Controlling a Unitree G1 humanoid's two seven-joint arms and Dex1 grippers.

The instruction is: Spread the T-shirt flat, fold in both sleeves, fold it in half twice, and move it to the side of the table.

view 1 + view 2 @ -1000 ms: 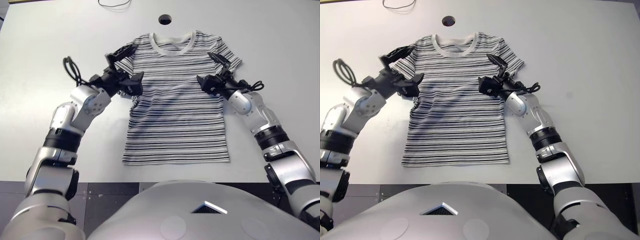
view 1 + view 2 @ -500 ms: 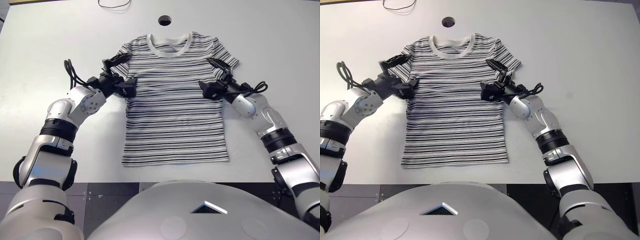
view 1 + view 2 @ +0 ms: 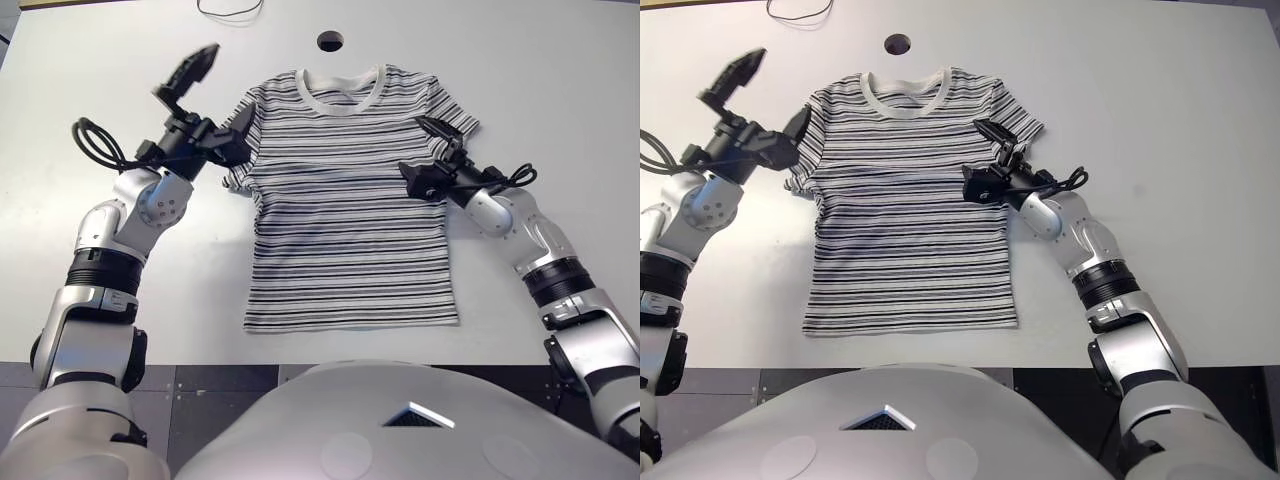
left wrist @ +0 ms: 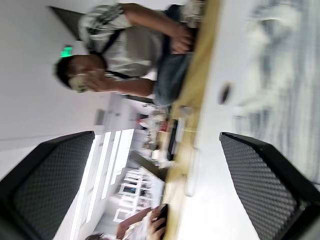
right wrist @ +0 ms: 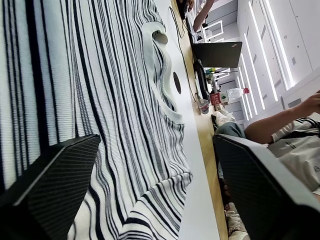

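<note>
A black-and-white striped T-shirt (image 3: 345,210) lies face up on the white table (image 3: 560,90), collar at the far side. Its left sleeve (image 3: 243,150) is bunched in against the body; its right sleeve (image 3: 455,110) lies spread. My left gripper (image 3: 215,95) is raised at the left sleeve's outer edge, open wide, with nothing between its fingers (image 4: 50,175). My right gripper (image 3: 425,152) is low over the shirt beside the right sleeve, open, with the striped cloth (image 5: 100,100) and white collar (image 5: 162,75) beyond it.
A round hole (image 3: 329,40) is in the table beyond the collar, and a black cable (image 3: 228,8) lies at the far edge. Bare table stretches to the left and right of the shirt. The shirt's hem (image 3: 350,318) lies close to the near edge.
My left gripper has lifted off the shirt and swung up and to the left. The left sleeve still lies bunched. The right gripper has stayed nearly where it was.
</note>
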